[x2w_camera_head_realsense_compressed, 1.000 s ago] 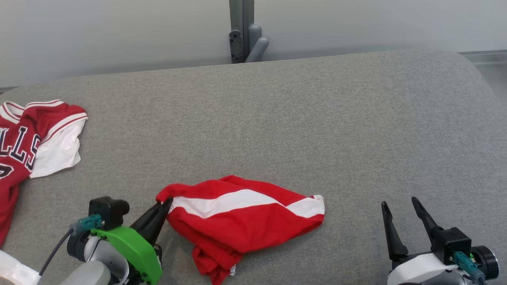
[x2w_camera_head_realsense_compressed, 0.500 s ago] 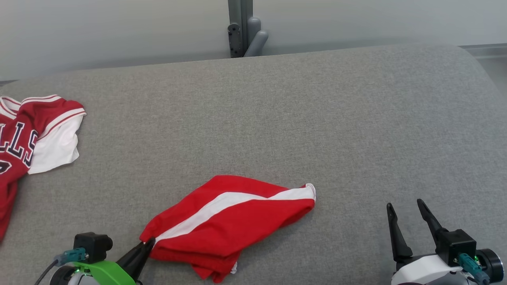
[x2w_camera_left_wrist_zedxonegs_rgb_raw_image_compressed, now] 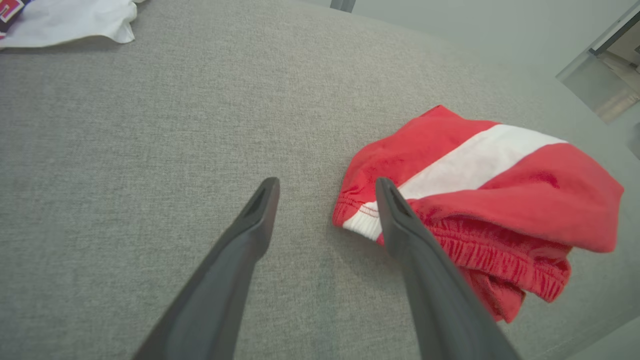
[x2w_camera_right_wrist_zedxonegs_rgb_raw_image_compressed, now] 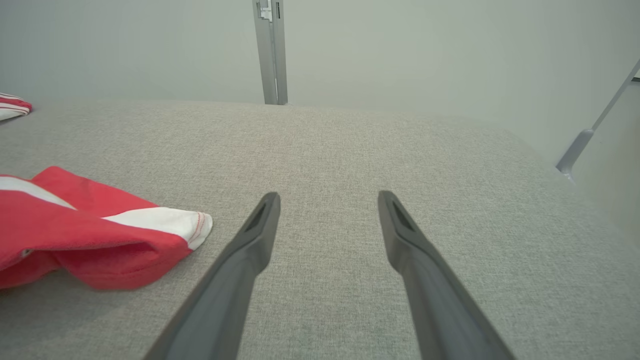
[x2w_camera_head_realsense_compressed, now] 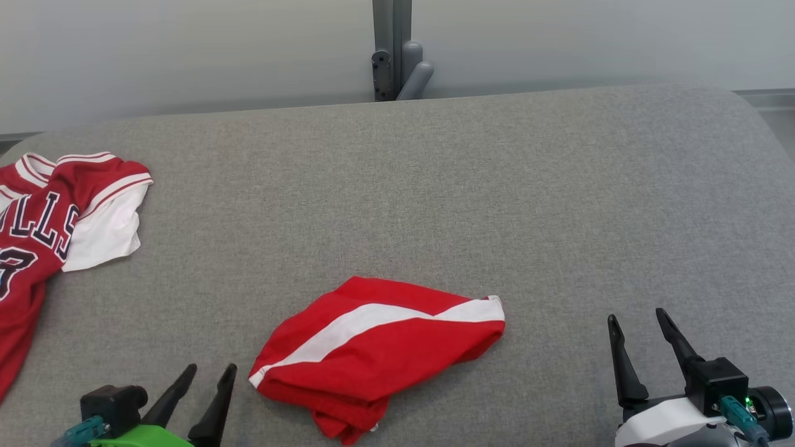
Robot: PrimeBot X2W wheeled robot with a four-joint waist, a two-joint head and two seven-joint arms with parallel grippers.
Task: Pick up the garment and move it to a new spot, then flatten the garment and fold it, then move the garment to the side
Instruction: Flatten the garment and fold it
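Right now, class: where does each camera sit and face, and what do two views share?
Head: on the head, facing down at the grey fabric surface; left fingers and right fingers show.
Left wrist: looks along open left fingers, toward the red garment.
Right wrist: looks along open right fingers, across the surface.
Shared: the red garment, all three.

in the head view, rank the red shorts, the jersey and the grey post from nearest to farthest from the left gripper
1. red shorts: right beside the left gripper, just to its right at the front.
2. jersey: off to the left and farther back, at the view's left edge.
3. grey post: farthest, top centre, behind the far edge.
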